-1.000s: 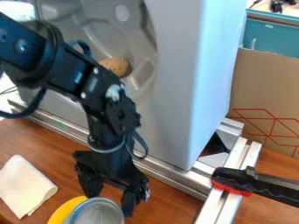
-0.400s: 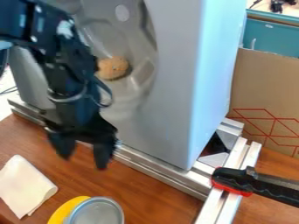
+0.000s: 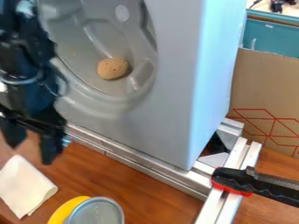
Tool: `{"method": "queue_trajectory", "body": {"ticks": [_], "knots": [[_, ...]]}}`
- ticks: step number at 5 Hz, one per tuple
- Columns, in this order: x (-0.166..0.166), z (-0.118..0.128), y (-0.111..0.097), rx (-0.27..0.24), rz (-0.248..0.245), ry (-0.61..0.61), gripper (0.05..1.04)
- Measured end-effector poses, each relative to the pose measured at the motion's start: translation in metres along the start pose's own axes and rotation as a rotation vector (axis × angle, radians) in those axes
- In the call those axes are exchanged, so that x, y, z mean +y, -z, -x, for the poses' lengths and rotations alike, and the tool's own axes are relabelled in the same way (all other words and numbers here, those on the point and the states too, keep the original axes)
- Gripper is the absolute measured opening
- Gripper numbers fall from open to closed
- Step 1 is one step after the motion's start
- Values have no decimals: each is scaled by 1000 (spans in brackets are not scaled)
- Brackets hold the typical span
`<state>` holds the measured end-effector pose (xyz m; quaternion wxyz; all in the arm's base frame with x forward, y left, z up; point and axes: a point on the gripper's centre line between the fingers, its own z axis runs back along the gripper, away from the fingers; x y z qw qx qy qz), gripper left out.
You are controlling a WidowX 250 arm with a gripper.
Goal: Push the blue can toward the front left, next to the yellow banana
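At the left edge of the camera view the black gripper [image 3: 30, 148] hangs with its two fingers apart and nothing between them. Just below it a folded cream cloth [image 3: 24, 187] lies on the wooden table [image 3: 153, 192]. A metal can or lid [image 3: 96, 212] and a yellow round thing [image 3: 63, 210] beside it are at the bottom edge. To the gripper's upper right, a round brown cookie-like object [image 3: 112, 68] rests in the recess of the large grey moulded unit [image 3: 166, 109].
Metal rails [image 3: 153, 167] run along the unit's base, joining another rail at the right. A black and red clamp [image 3: 236, 181] sits on that rail. Behind stand a cardboard box [image 3: 265, 92] and a teal bin [image 3: 273, 37].
From above the metal can, the arm has moved up and to the left, and it now hangs at the left edge. The brown object, partly covered before, shows fully.
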<state>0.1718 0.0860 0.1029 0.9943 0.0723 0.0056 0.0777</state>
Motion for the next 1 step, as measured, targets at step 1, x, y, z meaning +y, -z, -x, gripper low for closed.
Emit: {"method": "queue_trajectory", "body": {"ticks": [1], "knots": [[20,12,2,53,-24,-2,999]]}}
